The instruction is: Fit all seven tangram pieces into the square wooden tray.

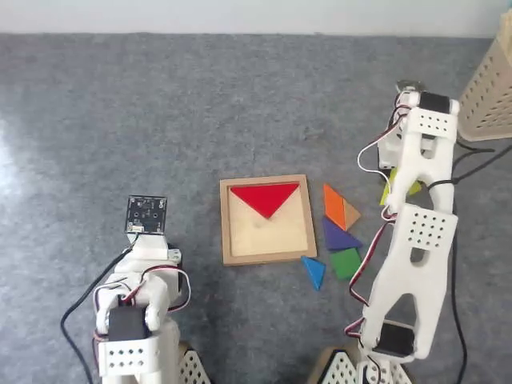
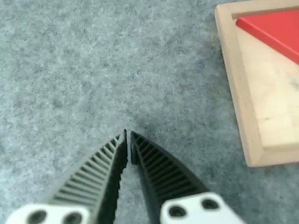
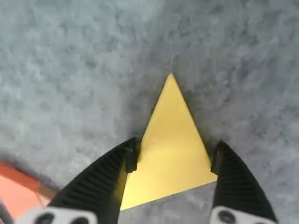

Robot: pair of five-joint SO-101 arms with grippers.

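Note:
The square wooden tray (image 1: 264,258) lies mid-table with a red triangle (image 1: 264,196) in its far half. To its right lie an orange piece (image 1: 334,206), a brown piece (image 1: 351,213), a purple triangle (image 1: 339,236), a green piece (image 1: 346,262) and a blue triangle (image 1: 314,271). A yellow triangle (image 3: 170,154) lies flat on the carpet, partly under the right arm (image 1: 412,240). My right gripper (image 3: 174,151) stands open, one finger close to each side of it. My left gripper (image 2: 127,135) is shut on nothing, over carpet left of the tray (image 2: 233,84).
A beige perforated box (image 1: 492,88) stands at the far right edge. Cables hang along the right arm near the loose pieces. Grey carpet (image 1: 120,104) covers the table, with open room left of and beyond the tray.

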